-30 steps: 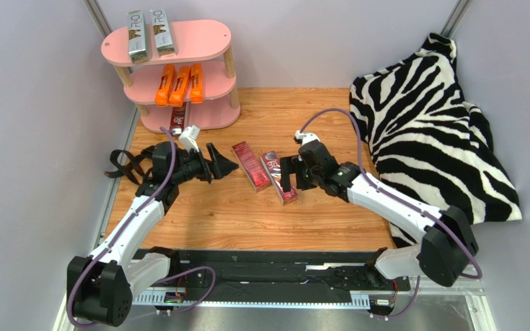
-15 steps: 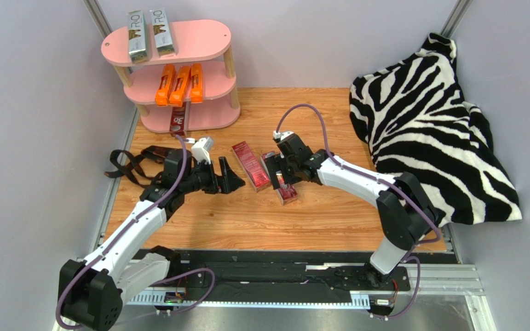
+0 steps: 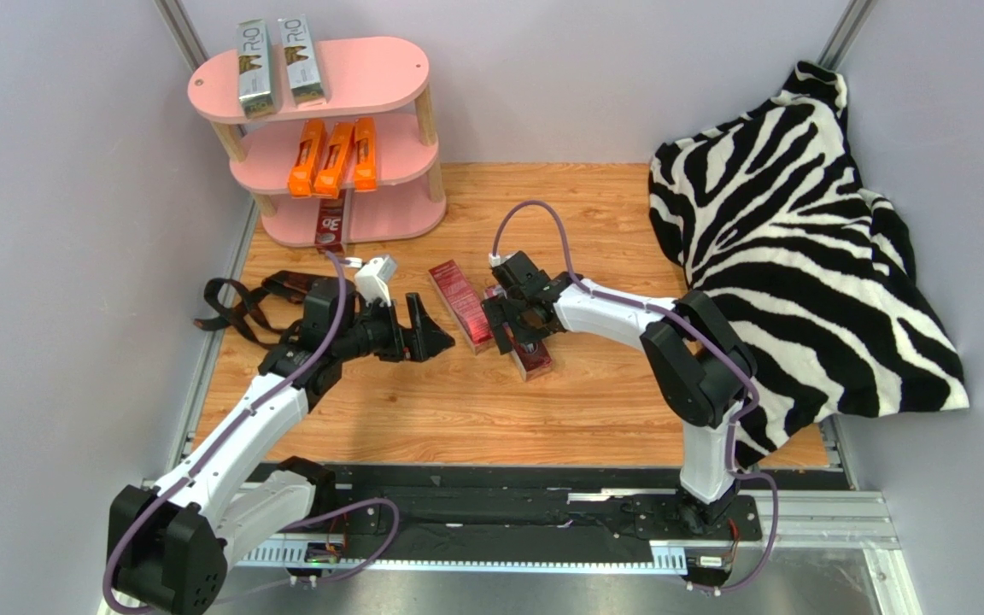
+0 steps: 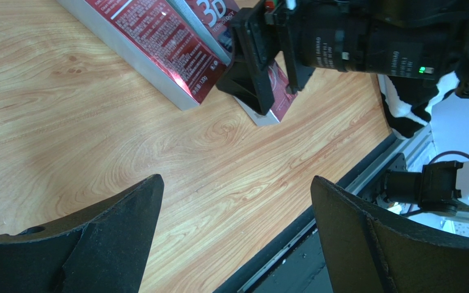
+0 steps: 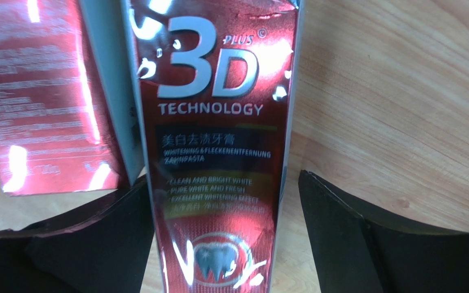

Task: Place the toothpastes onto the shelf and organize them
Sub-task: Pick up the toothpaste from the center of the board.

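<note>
The pink shelf (image 3: 388, 71) stands at the back left. Two silver-grey toothpastes (image 3: 253, 67) lie on its top board, three orange ones (image 3: 333, 156) on the middle board, and a dark red one (image 3: 329, 221) on the bottom. Two more dark red toothpastes lie on the table: one (image 3: 464, 308) (image 4: 157, 43) (image 5: 41, 91) on the left, one (image 3: 536, 359) (image 5: 218, 140) beside it. My right gripper (image 3: 510, 328) (image 5: 225, 180) straddles the second, jaws open; the left finger is against it and the right finger is apart. My left gripper (image 3: 440, 336) (image 4: 237, 183) is open and empty, just left of the cartons.
A black strap (image 3: 247, 305) lies on the table behind my left arm. A zebra-print cloth (image 3: 792, 244) covers the right side. Walls close in on the left, back and right. The black base rail (image 4: 316, 244) runs along the near edge.
My right gripper has moved left and come down over the right-hand dark red carton, its jaws narrowing a little. My left gripper shifted slightly toward the near edge, then slowed.
</note>
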